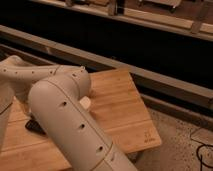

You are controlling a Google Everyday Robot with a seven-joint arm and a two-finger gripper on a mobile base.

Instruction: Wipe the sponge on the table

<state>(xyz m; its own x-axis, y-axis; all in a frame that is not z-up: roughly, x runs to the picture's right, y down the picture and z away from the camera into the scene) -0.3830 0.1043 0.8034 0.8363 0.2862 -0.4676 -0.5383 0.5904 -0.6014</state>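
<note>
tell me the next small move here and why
Probably bring the pincer, partly in view at the left end of the bulky white arm, toward the pale rounded block, possibly the sponge, peeking out beside the arm on the light-brown wooden table. Nothing shows it gripped yet.

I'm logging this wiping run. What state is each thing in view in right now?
table: level, with a small dark mark near its front right corner.
robot arm: bent over the table's left side, hiding much of it.
gripper: partly in view, at the arm's far end at the left.
dark flat object: lying on the table, partly hidden by the arm.
pale rounded object: on the table, mostly hidden behind the arm.
</note>
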